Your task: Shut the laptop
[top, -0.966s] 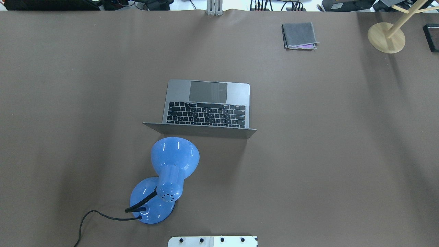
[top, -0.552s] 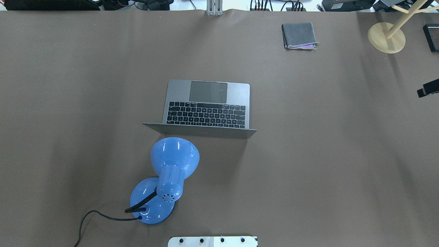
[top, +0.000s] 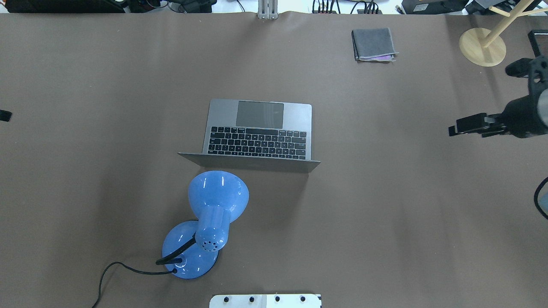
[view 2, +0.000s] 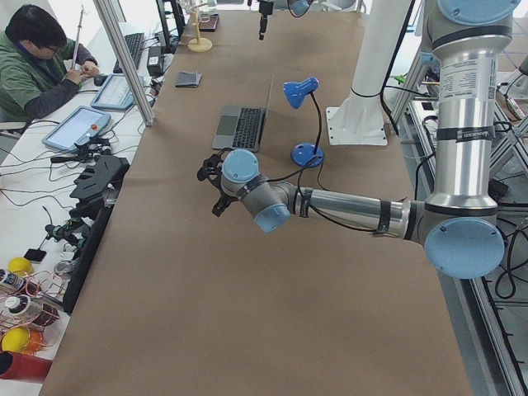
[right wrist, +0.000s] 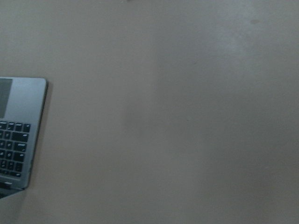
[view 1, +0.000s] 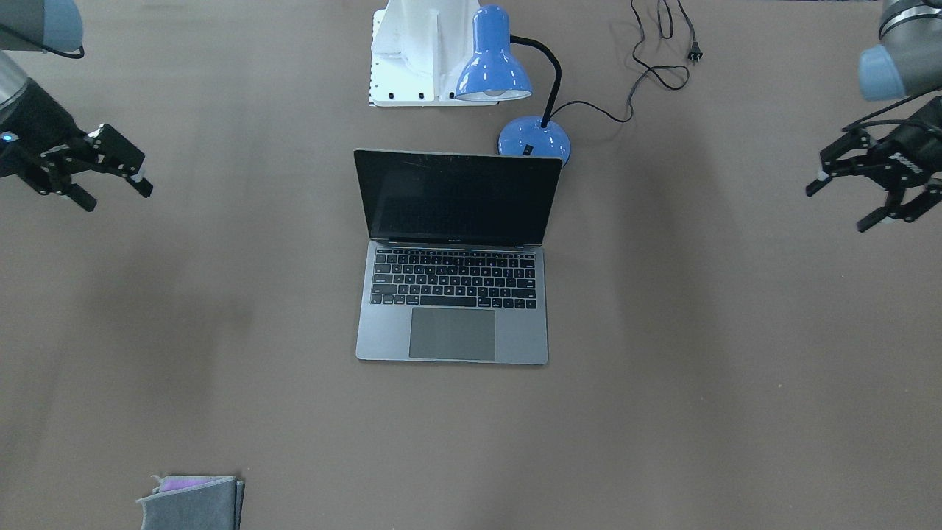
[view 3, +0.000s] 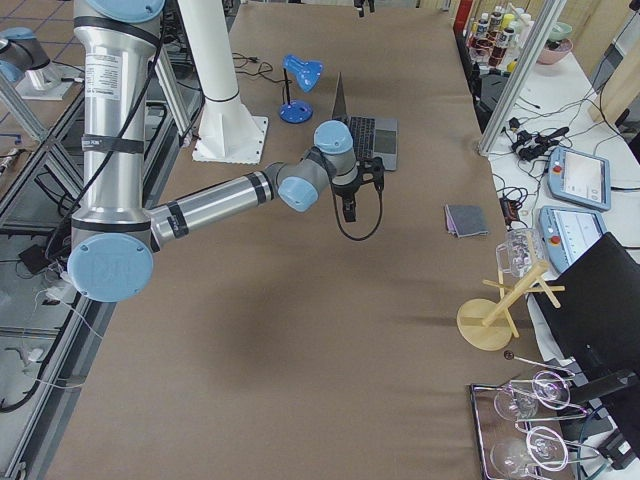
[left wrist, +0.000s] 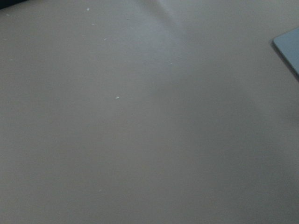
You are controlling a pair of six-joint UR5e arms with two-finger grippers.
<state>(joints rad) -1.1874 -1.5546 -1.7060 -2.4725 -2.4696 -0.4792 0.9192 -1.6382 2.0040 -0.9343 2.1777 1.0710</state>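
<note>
Standing open at the middle of the brown table [view 1: 699,368], the laptop [view 1: 452,294] has its dark screen raised nearly upright and its keyboard and trackpad bare. In the front-facing view the left gripper [view 1: 835,208] hangs at about 3 o'clock from the laptop, well apart from it, with its jaws spread and nothing between them. The right gripper [view 1: 118,195] hangs at about 9 o'clock, equally far off, its jaws also apart and empty. Neither touches the laptop. A blue desk lamp [view 1: 493,66] stands just behind the lid at roughly 1 o'clock, its shade leaning toward the screen's top edge. A folded grey cloth [view 1: 193,503] lies near 7 o'clock by the table's edge. The right wrist camera catches only one corner of the keyboard deck at 9 o'clock.
</note>
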